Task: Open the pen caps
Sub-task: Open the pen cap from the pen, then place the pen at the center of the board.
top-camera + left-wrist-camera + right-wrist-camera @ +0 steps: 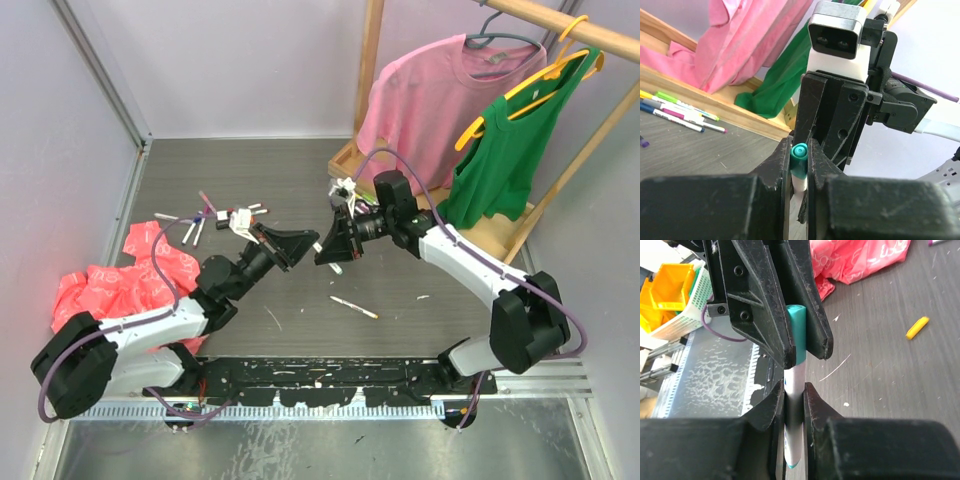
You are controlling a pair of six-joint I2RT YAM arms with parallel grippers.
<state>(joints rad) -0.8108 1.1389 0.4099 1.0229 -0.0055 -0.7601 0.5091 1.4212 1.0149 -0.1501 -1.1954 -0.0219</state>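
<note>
Right wrist view: a pen [793, 405] is being clamped on its white barrel by the right gripper [794, 390], fingers narrow. Its teal cap [797, 330], seated on the barrel, is being pinched by the left gripper [799, 347].

Top external view: both grippers are being held tip to tip above the table [300, 170], and the pen is being partly hidden there by the black fingers.

Surroundings:
- Loose pens [200, 228] are lying far left, beside a crumpled pink bag [110, 285].
- A single pen [354, 307] is lying nearer, well apart.
- A yellow cap [917, 327] is lying on the tabletop.
- A pink shirt [430, 95] and a green top [515, 150] are hanging on a wooden rack [370, 60], far right.
</note>
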